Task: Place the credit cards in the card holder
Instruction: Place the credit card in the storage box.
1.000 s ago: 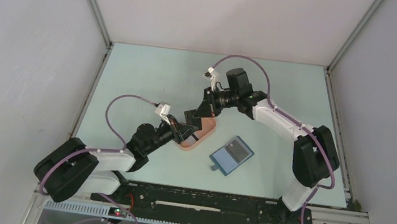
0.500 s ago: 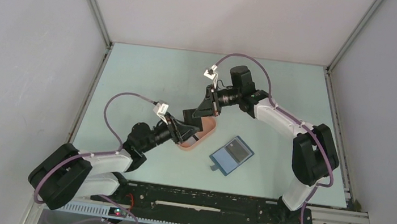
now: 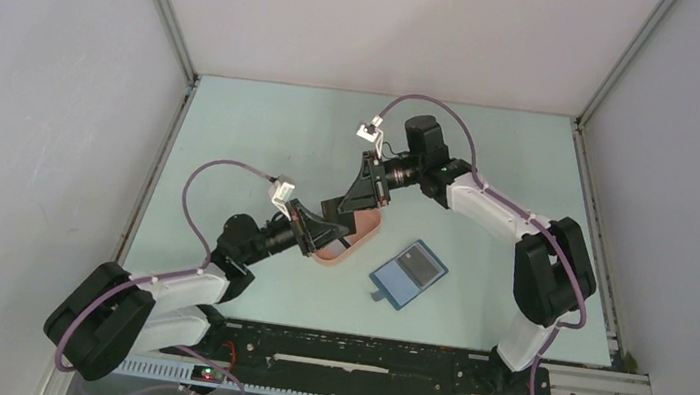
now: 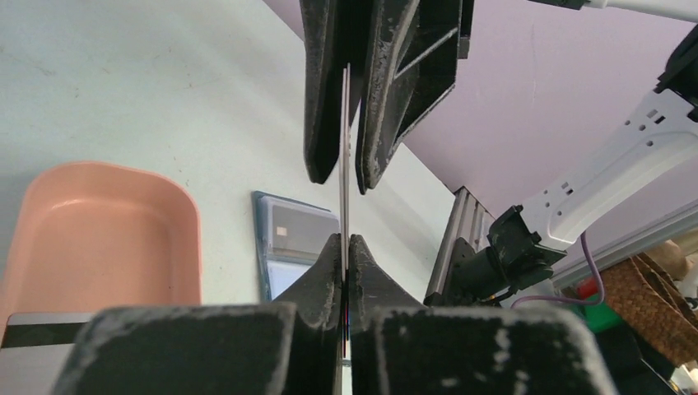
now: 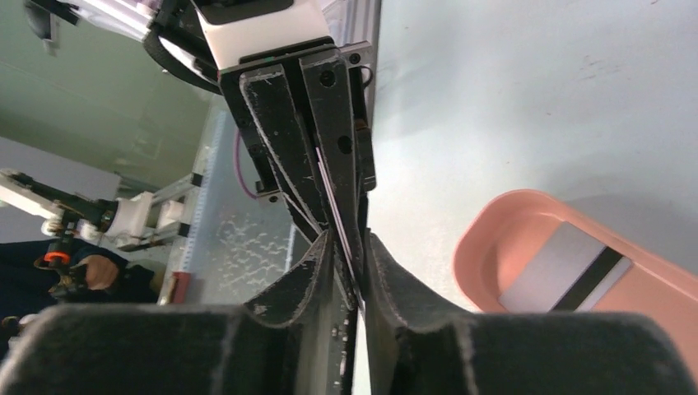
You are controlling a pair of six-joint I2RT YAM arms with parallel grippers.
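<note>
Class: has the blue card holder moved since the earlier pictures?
No. The card holder sits unchanged beside the pink tray, same gap from the base rail.

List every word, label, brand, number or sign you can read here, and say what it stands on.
No text can be read in any view.
Grey card in the pink tray: only a black stripe shows, no print.
Second card in the left gripper: seen edge-on, faces hidden.
Blue card holder: too small to make out any marking.
</note>
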